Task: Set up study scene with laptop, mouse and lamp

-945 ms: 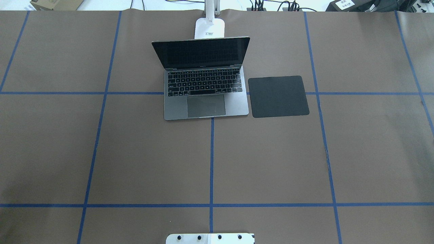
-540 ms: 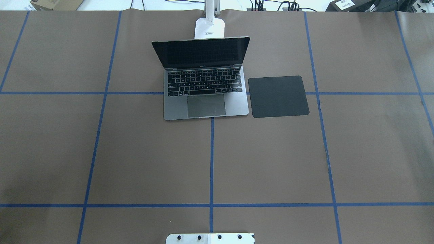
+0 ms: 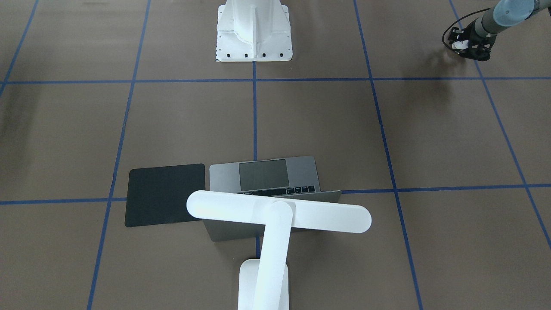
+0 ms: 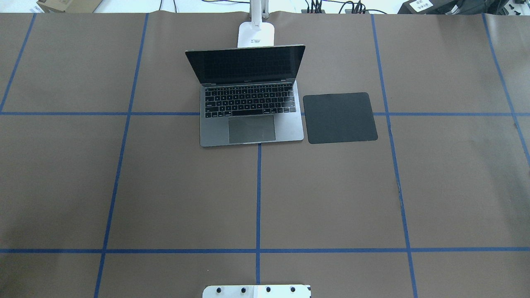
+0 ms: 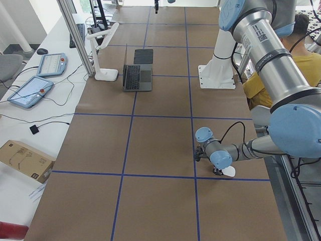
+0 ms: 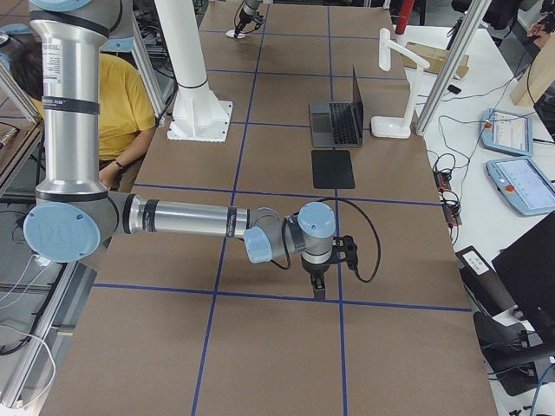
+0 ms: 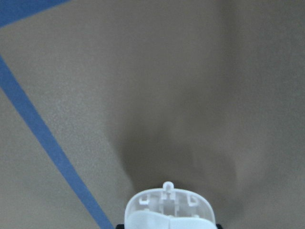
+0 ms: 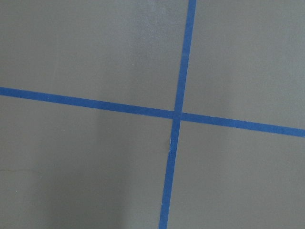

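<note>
while the laptop (image 4: pixel 250 103) already stands open mid-table, with the lamp (image 3: pixel 275 214) just behind its lid and the black mat (image 4: pixel 339 118) just beside it, one item remains unplaced.
- mouse (image 7: pixel 169 211): in the left gripper (image 3: pixel 465 44), fingers closed on its sides, out toward the table's left end, well apart from the mat.
- right gripper (image 6: pixel 315 290): over the blue tape lines (image 8: pixel 177 114); fingers open.
- outstanding, by judgement: carry the mouse to the mat.
</note>
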`<control>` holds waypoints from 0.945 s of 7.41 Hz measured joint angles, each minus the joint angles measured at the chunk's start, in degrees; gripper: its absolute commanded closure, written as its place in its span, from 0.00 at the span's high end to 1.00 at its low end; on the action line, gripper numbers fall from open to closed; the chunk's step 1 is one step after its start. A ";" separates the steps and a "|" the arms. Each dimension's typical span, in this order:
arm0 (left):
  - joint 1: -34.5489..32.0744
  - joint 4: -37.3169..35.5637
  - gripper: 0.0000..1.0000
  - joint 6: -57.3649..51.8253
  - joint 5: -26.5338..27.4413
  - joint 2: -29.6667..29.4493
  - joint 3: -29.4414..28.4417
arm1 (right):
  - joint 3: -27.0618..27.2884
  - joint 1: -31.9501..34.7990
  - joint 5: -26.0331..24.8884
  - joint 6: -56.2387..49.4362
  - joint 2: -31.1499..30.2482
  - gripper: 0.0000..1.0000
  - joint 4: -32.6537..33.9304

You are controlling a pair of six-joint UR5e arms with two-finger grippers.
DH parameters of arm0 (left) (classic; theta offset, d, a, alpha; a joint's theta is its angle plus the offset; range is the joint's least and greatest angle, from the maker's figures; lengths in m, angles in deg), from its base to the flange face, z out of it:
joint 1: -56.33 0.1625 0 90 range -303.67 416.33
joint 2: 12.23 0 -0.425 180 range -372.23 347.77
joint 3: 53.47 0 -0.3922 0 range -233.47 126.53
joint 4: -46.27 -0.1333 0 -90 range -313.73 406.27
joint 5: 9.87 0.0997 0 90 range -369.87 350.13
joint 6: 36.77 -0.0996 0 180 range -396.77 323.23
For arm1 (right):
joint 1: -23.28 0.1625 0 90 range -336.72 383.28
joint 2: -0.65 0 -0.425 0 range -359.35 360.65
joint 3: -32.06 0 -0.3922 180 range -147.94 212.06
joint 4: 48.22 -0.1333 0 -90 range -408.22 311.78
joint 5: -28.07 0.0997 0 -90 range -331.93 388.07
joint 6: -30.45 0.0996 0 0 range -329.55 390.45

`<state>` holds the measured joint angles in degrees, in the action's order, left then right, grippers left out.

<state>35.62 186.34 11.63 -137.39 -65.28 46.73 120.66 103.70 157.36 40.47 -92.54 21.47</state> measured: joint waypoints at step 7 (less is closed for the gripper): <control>-0.93 0.47 0.48 8.09 -8.88 -0.88 11.97 | -0.14 0.00 0.00 0.06 0.11 1.00 -0.05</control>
<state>34.68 186.81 19.72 -146.27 -66.16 58.70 120.51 103.70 157.36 40.53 -92.43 21.42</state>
